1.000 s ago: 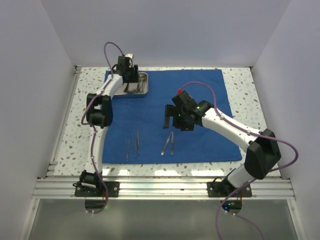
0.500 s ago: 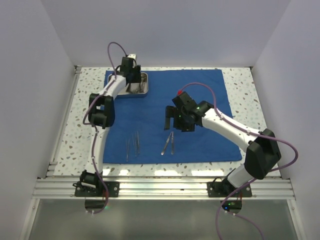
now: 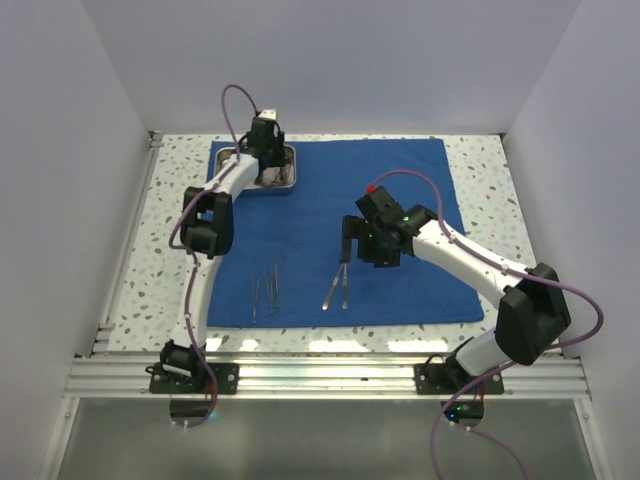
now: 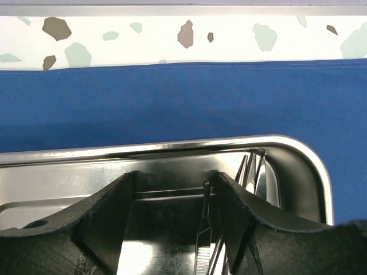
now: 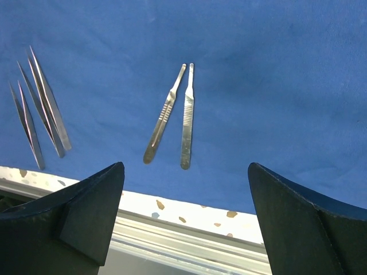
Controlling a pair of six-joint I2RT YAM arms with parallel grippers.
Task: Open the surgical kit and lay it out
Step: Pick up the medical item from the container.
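Note:
The royal-blue cloth [image 3: 400, 190] of the surgical kit lies spread flat on the table. Its steel tray [image 3: 292, 172] stands on the cloth's far left corner. My left gripper [image 3: 266, 172] reaches down into the tray [image 4: 172, 146], open, with a thin steel instrument [image 4: 204, 229] lying between its fingers close to the right one, not pinched. More steel tools [image 4: 253, 172] lean in the tray's right end. My right gripper [image 3: 352, 250] hovers open over the cloth's middle, empty. Below it lie two flat steel handles [image 5: 172, 117]; tweezers [image 5: 40, 109] lie to their left.
The speckled tabletop [image 3: 150, 250] surrounds the cloth. An aluminium rail [image 3: 320, 375] runs along the near edge, and white walls close in the sides and back. The cloth's near edge [image 5: 229, 203] sits close to the rail.
My left gripper has shifted slightly right and deeper over the tray. My right gripper has drifted a little right and toward the near edge, staying open.

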